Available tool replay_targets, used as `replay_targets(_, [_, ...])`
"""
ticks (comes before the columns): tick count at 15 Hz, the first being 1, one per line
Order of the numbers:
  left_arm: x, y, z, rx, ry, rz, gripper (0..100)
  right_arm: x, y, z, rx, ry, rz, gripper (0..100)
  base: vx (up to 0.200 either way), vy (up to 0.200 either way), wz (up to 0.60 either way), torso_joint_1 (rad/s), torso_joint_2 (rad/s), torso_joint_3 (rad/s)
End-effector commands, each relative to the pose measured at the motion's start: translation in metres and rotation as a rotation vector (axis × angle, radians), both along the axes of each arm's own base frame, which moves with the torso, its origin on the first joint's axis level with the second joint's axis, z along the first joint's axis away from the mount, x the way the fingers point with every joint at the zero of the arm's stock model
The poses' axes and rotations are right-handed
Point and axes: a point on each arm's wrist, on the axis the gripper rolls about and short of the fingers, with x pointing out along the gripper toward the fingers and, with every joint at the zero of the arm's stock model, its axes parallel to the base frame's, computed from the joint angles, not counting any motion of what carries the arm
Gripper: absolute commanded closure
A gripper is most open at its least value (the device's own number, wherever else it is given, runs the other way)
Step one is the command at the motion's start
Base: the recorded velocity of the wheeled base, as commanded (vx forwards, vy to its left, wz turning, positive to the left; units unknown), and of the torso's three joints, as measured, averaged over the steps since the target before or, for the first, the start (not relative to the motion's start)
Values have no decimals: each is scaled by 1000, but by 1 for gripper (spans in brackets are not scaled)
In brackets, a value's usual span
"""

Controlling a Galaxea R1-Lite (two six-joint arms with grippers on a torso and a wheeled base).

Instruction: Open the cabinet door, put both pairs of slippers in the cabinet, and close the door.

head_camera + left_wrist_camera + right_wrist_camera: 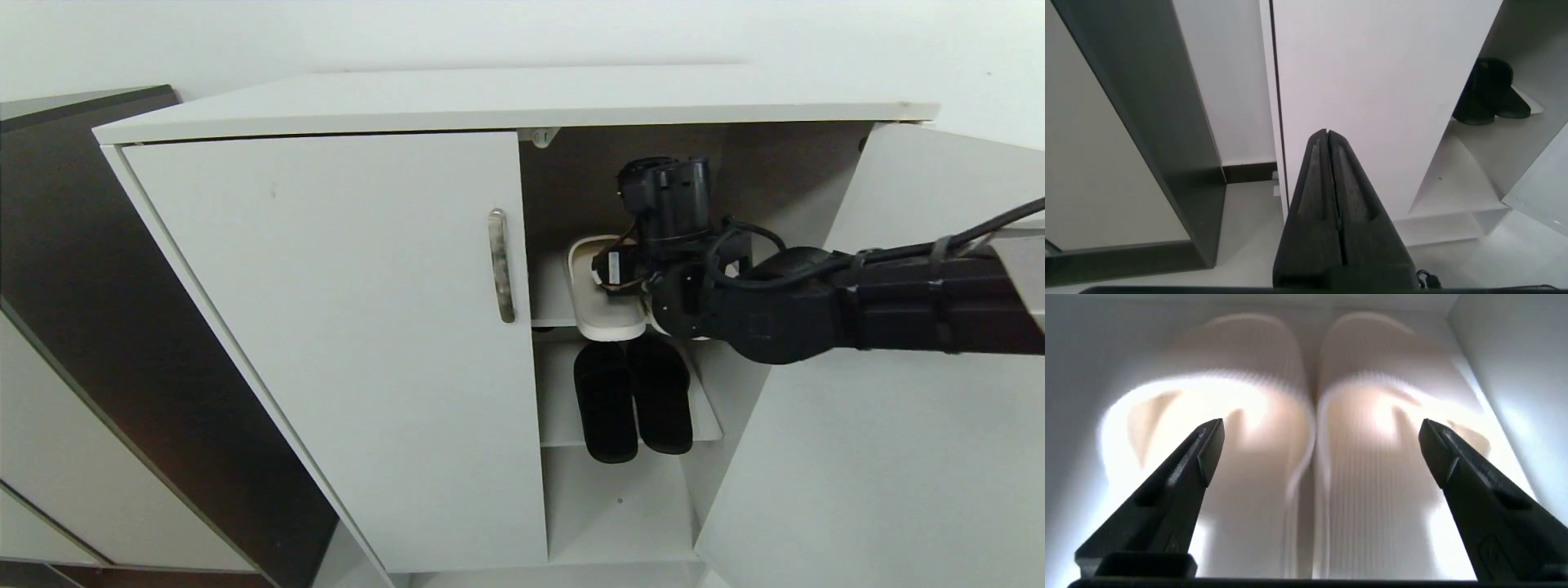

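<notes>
Cabinet (506, 102) is white and has two doors. At its 9 o'clock side I see a dark panel (98, 310). My left gripper (1327, 143) has its fingers pressed together and holds nothing. It points toward the cabinet's left door (326, 343). That door is shut, and its metal handle (501, 265) sits at the door's 3 o'clock edge. Next comes the open part.

The white slippers (592, 314) lie side by side on the upper shelf. The black slippers (633, 400) lie on the shelf at 6 o'clock from them, with their ends poking over the shelf's edge.

My right gripper (1319, 433) is inside the cabinet, just over the white slippers. Its fingers are spread wide and pinch nothing. At 3 o'clock, the right door (857, 425) is swung open.
</notes>
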Motion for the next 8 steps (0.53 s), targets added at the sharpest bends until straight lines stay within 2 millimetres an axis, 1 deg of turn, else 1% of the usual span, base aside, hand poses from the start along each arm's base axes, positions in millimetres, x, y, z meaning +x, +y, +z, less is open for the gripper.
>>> replay_targets(1, [0, 0, 0, 1, -1, 0, 100, -59, -12, 19, 25, -27, 73, 0, 0, 0, 0, 0, 0, 0])
replay_targets(2, [0, 0, 0, 1, -1, 0, 100, -72, -16, 13, 21, -23, 91, 0, 0, 0, 0, 0, 0, 0])
replay_targets(3, [0, 0, 0, 1, -1, 0, 100, -79, -19, 9, 21, -23, 100, 0, 0, 0, 0, 0, 0, 0])
replay_targets(4, [0, 0, 0, 1, -1, 0, 100, -93, -24, 1, 20, -22, 119, 0, 0, 0, 0, 0, 0, 0])
replay_targets(6, [0, 0, 0, 1, -1, 0, 100, -104, -28, -11, 42, -24, 134, 0, 0, 0, 0, 0, 0, 0])
replay_targets(7, [0, 0, 0, 1, -1, 0, 100, -108, -28, -20, 45, -15, 143, 100, 0, 0, 0, 0, 0, 0])
replay_targets(8, [0, 0, 0, 1, -1, 0, 100, -113, -30, -25, 48, -11, 150, 100, 0, 0, 0, 0, 0, 0])
